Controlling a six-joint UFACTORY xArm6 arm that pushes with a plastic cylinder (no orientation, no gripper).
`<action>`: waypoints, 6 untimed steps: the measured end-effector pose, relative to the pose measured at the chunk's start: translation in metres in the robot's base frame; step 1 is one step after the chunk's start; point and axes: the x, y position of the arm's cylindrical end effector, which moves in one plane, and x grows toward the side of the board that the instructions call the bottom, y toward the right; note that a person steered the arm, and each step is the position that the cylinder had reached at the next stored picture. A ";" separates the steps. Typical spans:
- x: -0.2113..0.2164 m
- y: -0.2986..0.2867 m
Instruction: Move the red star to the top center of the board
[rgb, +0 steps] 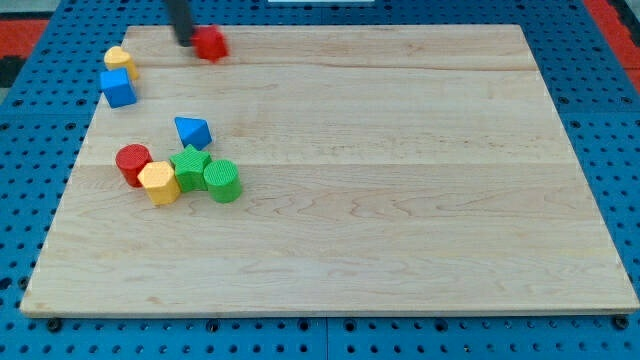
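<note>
The red star (211, 43) lies near the board's top edge, left of centre. My tip (187, 41) is at the star's left side, touching or almost touching it. The dark rod rises from there out of the view's top.
A yellow block (119, 59) and a blue cube (118, 88) sit at the top left. A blue triangular block (192, 131) lies below them. A cluster of a red cylinder (132, 163), a yellow hexagon (159, 182), a green star (189, 166) and a green cylinder (223, 180) sits at the left. The wooden board (400, 200) lies on a blue pegboard.
</note>
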 end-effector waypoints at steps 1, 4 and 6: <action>-0.001 0.096; 0.047 0.156; 0.028 0.157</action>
